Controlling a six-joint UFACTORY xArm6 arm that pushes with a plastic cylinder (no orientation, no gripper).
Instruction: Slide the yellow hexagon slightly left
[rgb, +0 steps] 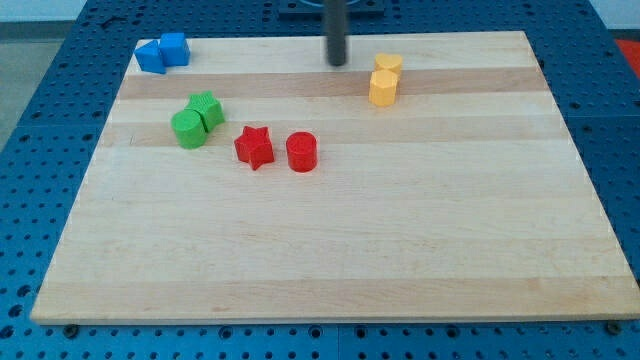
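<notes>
My tip (336, 63): a bare rod end holding nothing, on the desk (330, 240).
Yellow hexagon (383, 88): near, toward the view's right of my tip.
Yellow heart-like block (389, 64): touching the hexagon.
Between them: bare desk.

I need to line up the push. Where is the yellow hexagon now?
The yellow hexagon sits near the view's top, right of centre, touching the other yellow block above it, right of my tip.

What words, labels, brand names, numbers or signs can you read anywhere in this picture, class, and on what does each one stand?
None: no readable text appears in this view.
The wooden board bears only grain.
The yellow hexagon, the red star and the other blocks are plain-coloured, unmarked.
The blue perforated table shows only holes.
The dark rod ending in my tip has no visible marking.
</notes>
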